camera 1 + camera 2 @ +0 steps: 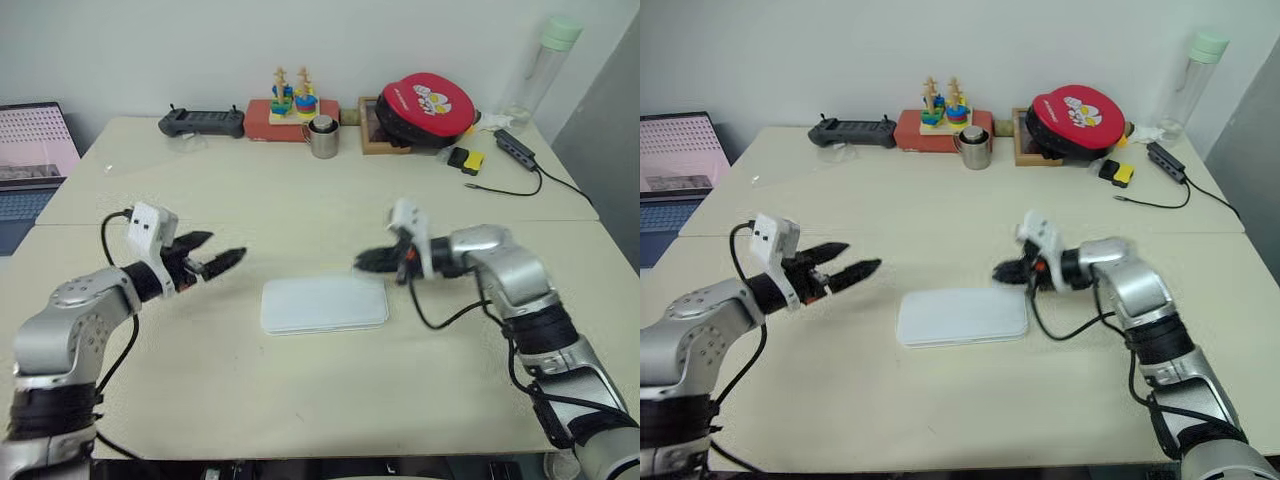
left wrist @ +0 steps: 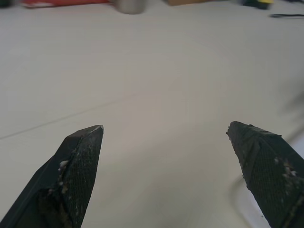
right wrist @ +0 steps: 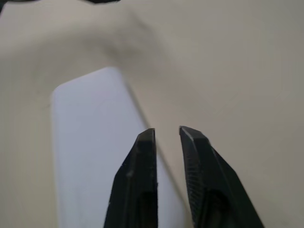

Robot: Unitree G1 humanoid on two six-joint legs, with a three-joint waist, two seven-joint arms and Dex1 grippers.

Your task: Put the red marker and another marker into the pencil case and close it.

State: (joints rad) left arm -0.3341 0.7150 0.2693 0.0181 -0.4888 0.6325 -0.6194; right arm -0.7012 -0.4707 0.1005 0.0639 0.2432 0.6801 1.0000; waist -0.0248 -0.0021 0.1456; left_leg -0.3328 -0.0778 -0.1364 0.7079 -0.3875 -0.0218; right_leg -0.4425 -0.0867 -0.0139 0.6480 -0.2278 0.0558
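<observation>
- One pencil case lies flat on the near part of the table, lid down, between the two grippers.
- No markers can be seen from here.
- The left gripper hangs above the table to the left of the case, apart from it, its two fingers spread wide and holding nothing.
- The right gripper hovers just over the case's right far corner, its two fingers a narrow gap apart, nothing between them.
- Along the far edge: one black controller, one red tray with a stacking toy, one metal cup, one red round pouch, one bottle.
- One laptop sits at the far left.
</observation>
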